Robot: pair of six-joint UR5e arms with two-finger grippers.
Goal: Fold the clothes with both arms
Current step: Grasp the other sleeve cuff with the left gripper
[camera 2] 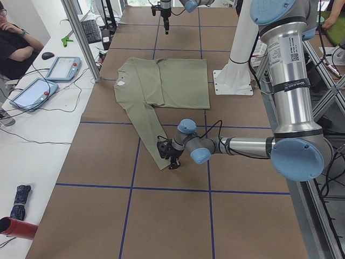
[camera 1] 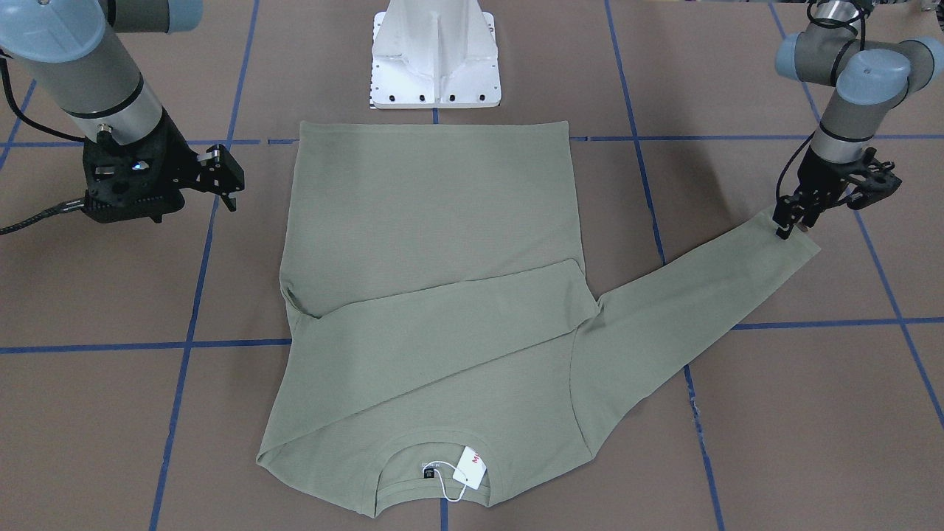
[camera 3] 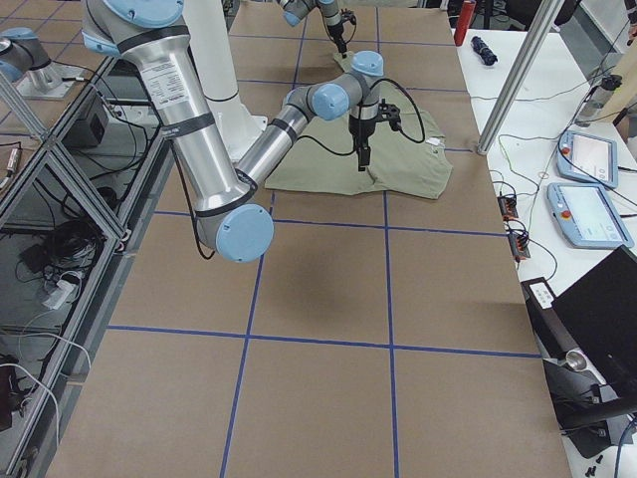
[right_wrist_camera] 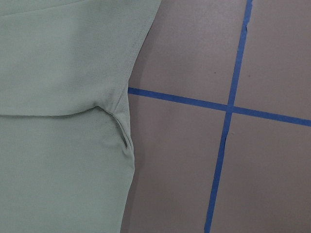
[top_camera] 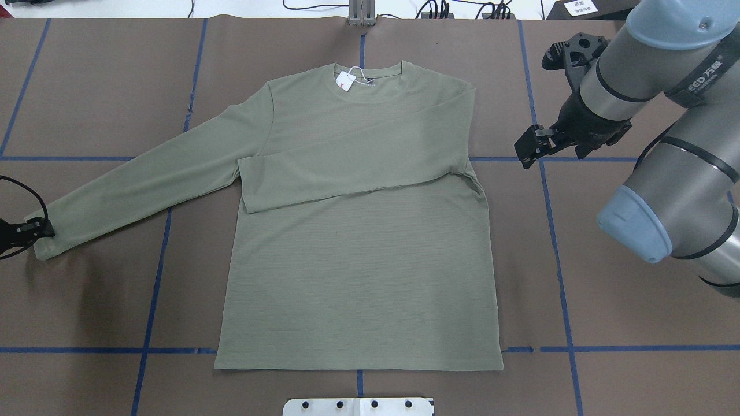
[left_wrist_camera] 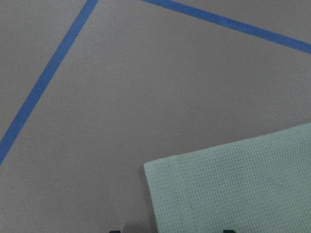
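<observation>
shirt point(top_camera: 358, 260) flat; sleeve cuff point(camera 1: 800, 249) at left gripper point(camera 1: 789, 227), right gripper point(camera 1: 227, 184) apart

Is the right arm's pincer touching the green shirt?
Apart. The overhead view shows bare brown table between the right pincer and the shirt; the front-facing view shows the same gap.

A black band point(top_camera: 704, 70) around the right arm point(top_camera: 653, 63) carries white lettering, of which "EED" and the Chinese characters "万勋" can be read. The white hang tag point(camera 1: 470, 467) at the collar of the shirt point(camera 1: 442, 221) bears red print starting with "M", the rest cut off at the tag's edge, and the small dark neck label point(camera 1: 428, 472) beside it is too small to read. White stickers on the left arm point(camera 2: 291, 51) and the right arm's tube, and a white sheet point(top_camera: 580, 7) beyond the desk's point(top_camera: 87, 86) far edge, hold print that cannot be made out.
</observation>
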